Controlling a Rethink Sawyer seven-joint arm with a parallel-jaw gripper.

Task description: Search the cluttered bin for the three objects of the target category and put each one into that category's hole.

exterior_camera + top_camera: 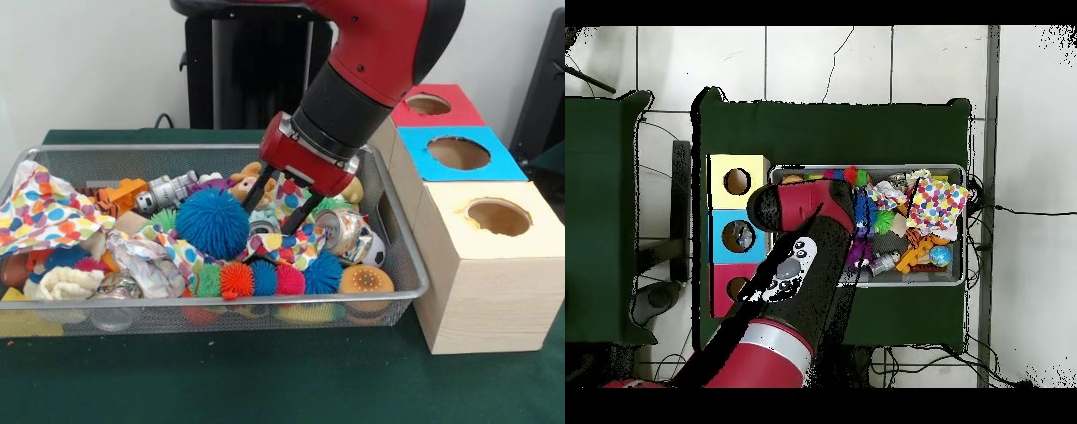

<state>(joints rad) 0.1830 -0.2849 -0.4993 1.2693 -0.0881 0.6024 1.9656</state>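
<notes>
Wire mesh bin (402, 265) packed with clutter; taken as landmark for all below

Gripper (281, 205) lowered into bin's middle, just right of big blue spiky ball (212, 222); black fingers (259, 192) spread apart, nothing between them, tips down among polka-dot cloth (287, 247) folds. Whether tips touch cloth: cannot tell

Target category not named in task sentence. Likely candidates, as judgement only: crushed metal cans. One silver can (342, 231) lying on its side just right of gripper, inside bin toward its right wall; crumpled foil-like piece (146, 263) toward bin's left front

Along bin's front wall: row of small spiky balls, green (207, 281), orange (237, 280), blue (264, 277), pink (290, 279), blue (324, 273). Toy hamburger at front right corner. Stuffed brown animal (248, 183) at bin's back, toy tiger (119, 194) back left

Outside bin's right wall: three boxes with round holes, wooden (477, 274) nearest front, blue-topped (459, 155) behind it, red-topped (437, 106) furthest back

Overhead view: arm (800, 260) covering bin's half nearest boxes; gripper itself hidden beneath

Handling, judged: can light, thin-walled, already dented, smooth and rounded so apt to slip or roll; best pinched across its middle, jaws square to long axis. Cloth soft, liable to snag and lift along. Spiky balls squashy, forgiving anywhere
</notes>
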